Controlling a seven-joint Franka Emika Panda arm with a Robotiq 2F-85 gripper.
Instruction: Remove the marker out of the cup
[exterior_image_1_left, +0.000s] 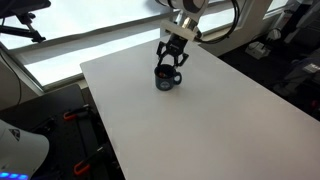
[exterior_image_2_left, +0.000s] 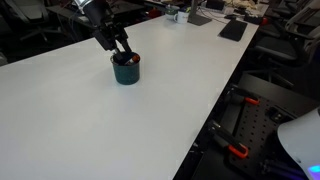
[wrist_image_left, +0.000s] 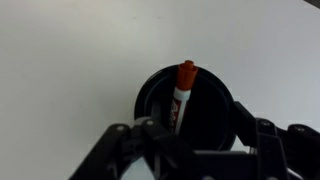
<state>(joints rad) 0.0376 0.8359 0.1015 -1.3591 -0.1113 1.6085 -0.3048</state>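
We record the claw (wrist_image_left: 192, 130) open, fingers spread either side of the cup (wrist_image_left: 215, 105) directly beneath it on the surface (wrist_image_left: 70, 60), the marker (wrist_image_left: 182, 95) leaning at a slant inside between them, orange end uppermost against the far rim

The small glossy cup (wrist_image_left: 150, 100) directly beneath the hand (wrist_image_left: 190, 142) looks black in the wrist view and dark blue-teal in an exterior view (exterior_image_2_left: 126, 72). The thin plastic marker (wrist_image_left: 183, 92), between the fingers, has an orange-red cap and a white barrel printed in red and dark lettering. The hand is matte black in every view (exterior_image_1_left: 172, 55). The broad flat surface (wrist_image_left: 70, 50) around the hand is plain white, slightly greyer in the wrist view.
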